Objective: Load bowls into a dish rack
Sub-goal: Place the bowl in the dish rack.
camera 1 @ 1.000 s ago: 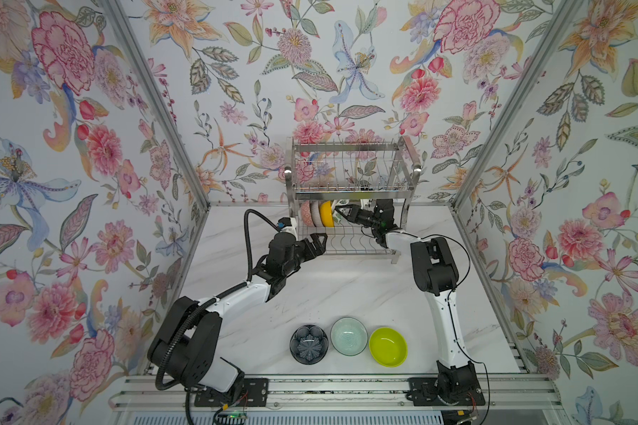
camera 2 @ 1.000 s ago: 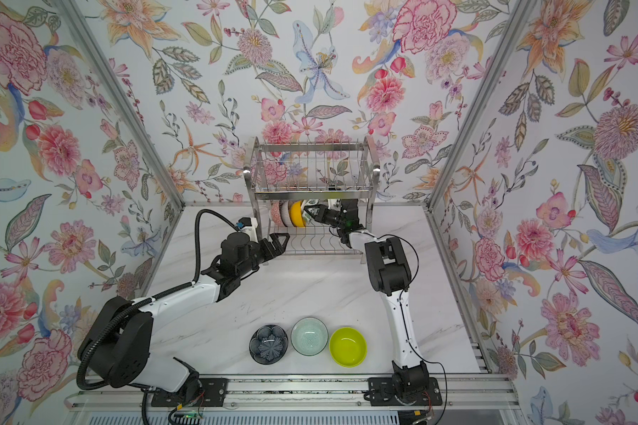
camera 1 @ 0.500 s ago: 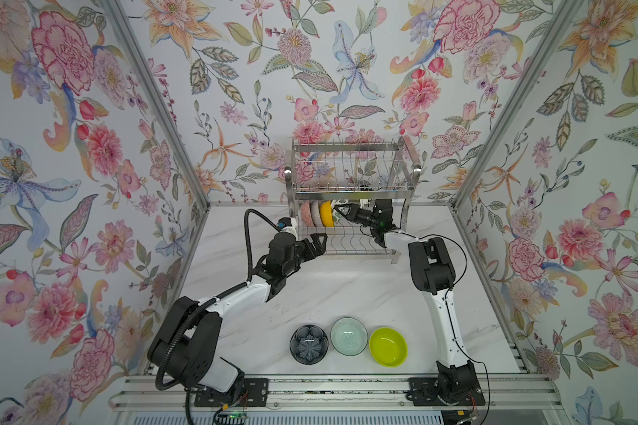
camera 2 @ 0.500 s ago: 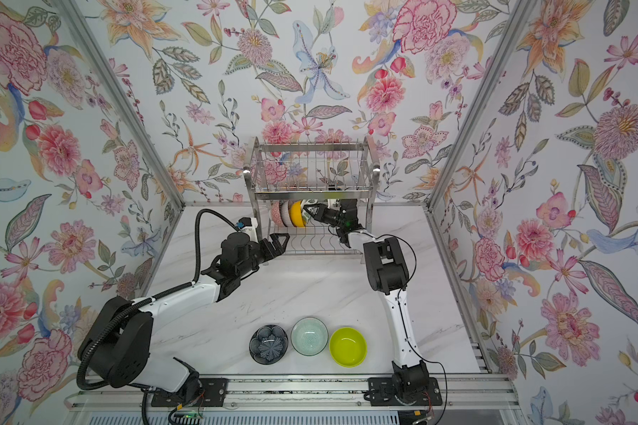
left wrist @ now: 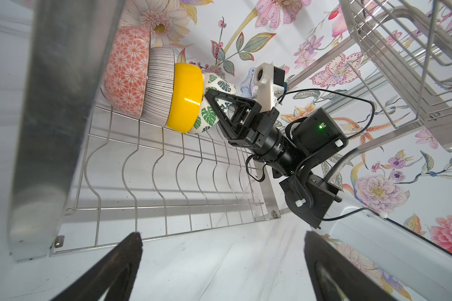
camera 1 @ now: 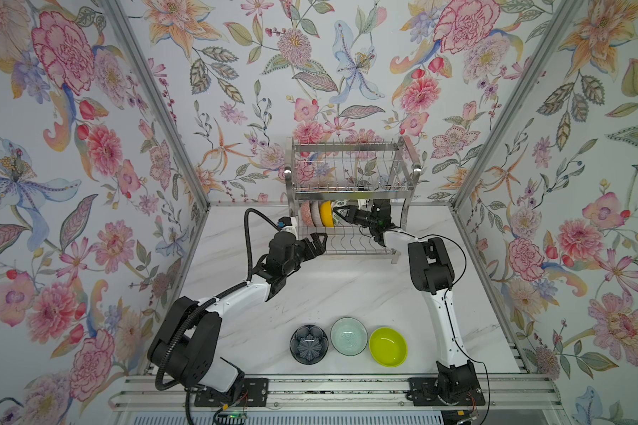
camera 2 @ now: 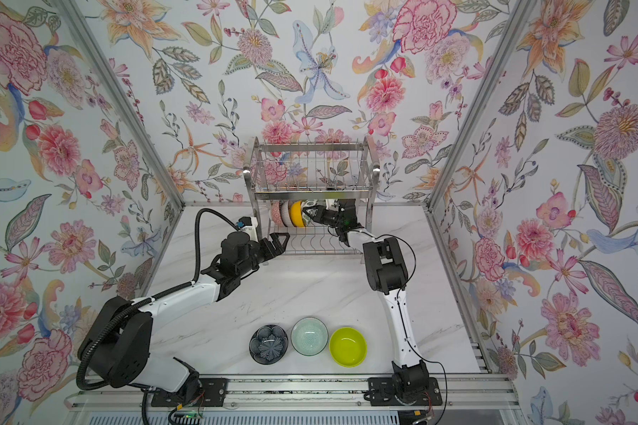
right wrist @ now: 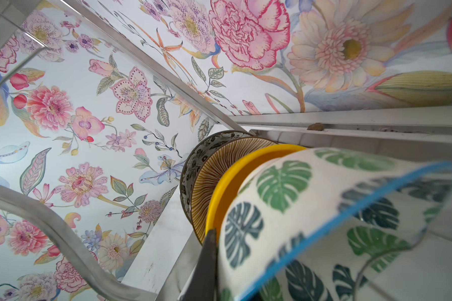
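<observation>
Item: leaf bowl (left wrist: 205, 118), lower tier of rack (camera 1: 347, 243). We log it on edge, its base nested against yellow bowl (left wrist: 184, 99), its mouth turned along the rack toward the empty slots.

Right gripper (left wrist: 212, 97): jaws pinched on the leaf bowl's wall, reaching in from that empty end, so the bowl lies between jaws and yellow bowl. Whether its lower rim sits in a wire slot we cannot tell.

Left gripper (camera 1: 315, 244): jaws wide, holding nothing, just before the rack's front corner nearest the yellow bowl.

Unloaded: dark bowl (camera 1: 308, 344), mint bowl (camera 1: 349, 336) and lime bowl (camera 1: 388, 346), in a row well in front of the rack.

We judge that release and withdrawal must run along the rack, away from the yellow bowl.
</observation>
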{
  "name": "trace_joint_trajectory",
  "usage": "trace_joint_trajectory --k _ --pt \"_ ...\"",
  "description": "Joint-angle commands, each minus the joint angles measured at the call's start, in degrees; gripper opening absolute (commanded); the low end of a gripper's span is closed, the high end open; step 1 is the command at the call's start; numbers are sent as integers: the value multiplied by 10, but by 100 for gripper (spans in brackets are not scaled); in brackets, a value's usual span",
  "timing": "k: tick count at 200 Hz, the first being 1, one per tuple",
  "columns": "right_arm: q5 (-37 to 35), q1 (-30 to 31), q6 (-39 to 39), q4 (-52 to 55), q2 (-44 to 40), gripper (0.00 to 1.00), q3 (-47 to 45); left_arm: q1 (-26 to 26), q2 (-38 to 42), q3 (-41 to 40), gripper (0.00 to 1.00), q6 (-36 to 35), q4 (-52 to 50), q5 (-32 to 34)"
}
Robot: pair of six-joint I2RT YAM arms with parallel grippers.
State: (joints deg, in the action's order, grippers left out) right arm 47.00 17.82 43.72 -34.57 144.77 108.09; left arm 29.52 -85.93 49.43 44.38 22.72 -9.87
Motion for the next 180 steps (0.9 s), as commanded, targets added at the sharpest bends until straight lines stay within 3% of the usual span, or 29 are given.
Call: trace_joint_trajectory --k 1,180 --pt "-32 -2 -41 50 -14 8 16 -5 6 15 99 -12 -5 6" --pt "-54 6 -82 82 -76 37 -29 -5 8 15 99 -13 -5 6"
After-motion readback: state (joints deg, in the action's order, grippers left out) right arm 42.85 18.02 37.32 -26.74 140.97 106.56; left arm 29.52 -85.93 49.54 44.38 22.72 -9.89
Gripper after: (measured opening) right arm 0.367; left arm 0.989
